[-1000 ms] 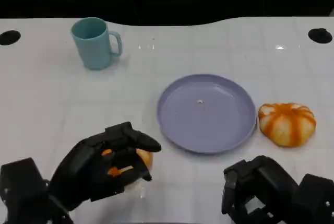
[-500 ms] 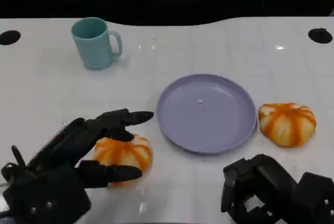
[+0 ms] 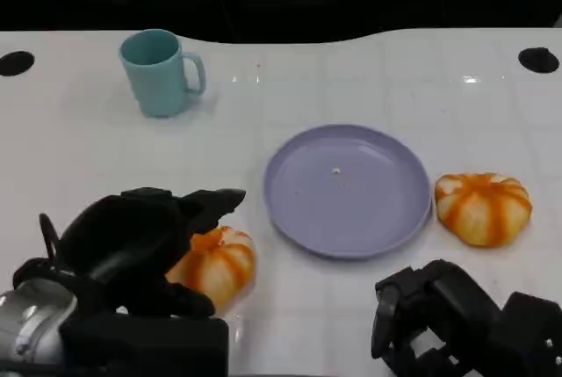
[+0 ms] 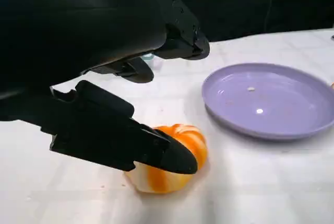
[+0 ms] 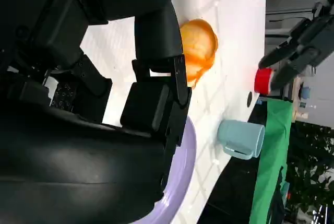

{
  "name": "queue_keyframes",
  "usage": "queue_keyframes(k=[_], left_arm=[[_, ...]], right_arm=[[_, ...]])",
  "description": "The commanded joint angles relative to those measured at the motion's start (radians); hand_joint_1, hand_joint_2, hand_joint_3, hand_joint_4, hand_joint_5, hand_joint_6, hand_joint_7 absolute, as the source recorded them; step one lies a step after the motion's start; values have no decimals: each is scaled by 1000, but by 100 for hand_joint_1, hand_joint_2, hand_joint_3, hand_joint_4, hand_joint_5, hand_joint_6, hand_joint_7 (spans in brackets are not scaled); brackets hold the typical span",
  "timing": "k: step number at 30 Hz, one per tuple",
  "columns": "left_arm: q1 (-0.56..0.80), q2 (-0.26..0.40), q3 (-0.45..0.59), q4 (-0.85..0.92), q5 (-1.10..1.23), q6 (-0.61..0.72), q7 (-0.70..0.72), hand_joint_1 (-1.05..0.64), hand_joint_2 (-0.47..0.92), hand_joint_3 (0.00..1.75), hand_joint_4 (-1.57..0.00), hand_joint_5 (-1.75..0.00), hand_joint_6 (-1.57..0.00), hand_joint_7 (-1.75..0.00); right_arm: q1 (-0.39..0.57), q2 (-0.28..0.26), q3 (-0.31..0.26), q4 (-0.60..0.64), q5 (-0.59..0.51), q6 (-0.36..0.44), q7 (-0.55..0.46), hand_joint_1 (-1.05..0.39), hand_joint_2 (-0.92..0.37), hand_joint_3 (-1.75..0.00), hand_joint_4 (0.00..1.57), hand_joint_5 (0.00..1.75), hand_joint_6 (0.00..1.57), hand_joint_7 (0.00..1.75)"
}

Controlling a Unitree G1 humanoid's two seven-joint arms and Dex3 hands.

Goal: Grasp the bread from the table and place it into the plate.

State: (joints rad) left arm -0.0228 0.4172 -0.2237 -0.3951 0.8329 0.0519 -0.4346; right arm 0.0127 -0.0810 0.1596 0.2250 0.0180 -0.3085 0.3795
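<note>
The near bread (image 3: 213, 263) sits on the table left of the plate (image 3: 303, 219), directly under the spread, empty left hand (image 3: 140, 245) (the curled right hand (image 3: 439, 315) idles farther off).

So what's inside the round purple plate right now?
The round purple plate holds no bread: only a tiny pale speck near its centre. One orange-striped bun sits on the white table by the left hand, another bun beside the plate's right rim.
</note>
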Motion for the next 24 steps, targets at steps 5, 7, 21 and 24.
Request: queue_keyframes(k=[5,7,21,24], left_arm=[[-48,-25,-95,28,205,95,-5,-63,86,0,-33,-16,-20,-1],[-60,-39,-114,51,241,112,-3,-62,85,0,-34,-16,-21,-1],[-153,-116,-201,256,312,177,4,-54,77,0,-35,-11,-20,0],[-183,-126,-223,328,315,190,2,-56,78,1,-35,-11,-18,0]], right_arm=[[20,-17,-3,-32,-5,29,-2,-105,-9,-142,153,134,157,110],[18,-17,-4,-24,-3,16,2,-105,-9,-142,153,134,157,109],[15,-8,-8,-3,13,-9,14,-105,-8,-143,153,134,157,108],[21,-7,-6,-12,11,-3,11,-105,-8,-143,153,134,157,107]])
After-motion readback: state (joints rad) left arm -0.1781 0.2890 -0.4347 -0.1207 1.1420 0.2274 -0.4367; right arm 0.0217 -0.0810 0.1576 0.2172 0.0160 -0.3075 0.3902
